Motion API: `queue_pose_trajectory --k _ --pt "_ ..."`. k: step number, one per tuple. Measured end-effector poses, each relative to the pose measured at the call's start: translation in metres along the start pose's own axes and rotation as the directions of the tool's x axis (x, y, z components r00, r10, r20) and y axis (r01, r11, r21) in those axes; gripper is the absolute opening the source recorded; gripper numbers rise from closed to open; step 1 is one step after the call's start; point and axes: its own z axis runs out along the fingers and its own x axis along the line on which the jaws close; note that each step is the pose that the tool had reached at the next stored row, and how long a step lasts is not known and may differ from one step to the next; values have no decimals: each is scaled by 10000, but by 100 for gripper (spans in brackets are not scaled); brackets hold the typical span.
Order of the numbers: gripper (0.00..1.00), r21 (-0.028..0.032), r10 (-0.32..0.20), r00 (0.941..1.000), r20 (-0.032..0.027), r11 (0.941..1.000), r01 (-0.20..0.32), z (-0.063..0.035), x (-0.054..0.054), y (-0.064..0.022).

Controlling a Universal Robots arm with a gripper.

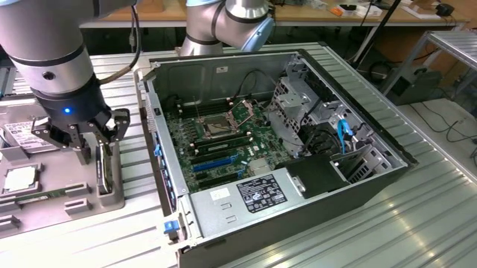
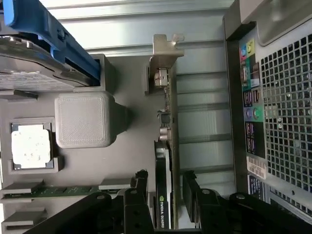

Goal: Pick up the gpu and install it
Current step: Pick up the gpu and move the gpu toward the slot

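One gpu: where is it?
— It stands on edge in a grey holder tray, on the ribbed metal desk, just beside the open computer case, toward the exterior view's left.
— And the jaws?
— Part open, one on either side of the card, gaps showing, holding nothing.

gpu cover: black plastic; you'll see a slight sheen
bracket: bare silver metal
tray: matt grey plastic, finely grained
table: ribbed metal, dull sheen
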Motion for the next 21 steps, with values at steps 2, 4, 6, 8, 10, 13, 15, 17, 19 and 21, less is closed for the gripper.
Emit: queue_pose_trajectory --k 2,4,6,8,10,13,15,17,19,21 --pt "42 1 -1 10000 1 10000 1 159 12 -8" --pt "42 2 -1 10000 0 10000 1 159 12 -8" --pt "34 2 -1 10000 0 10000 1 159 12 -8" --pt "27 4 -1 10000 1 10000 1 159 12 -8" --pt "27 3 -2 10000 1 10000 2 160 12 -8" --pt "27 4 -2 10000 0 10000 2 125 11 -6" --pt "27 4 -1 10000 0 10000 1 2 8 -1" --pt "27 9 -2 10000 1 10000 2 -160 4 6" --pt "27 14 -2 10000 3 10000 2 -242 2 10" --pt "27 16 -2 10000 2 10000 2 -244 2 10"
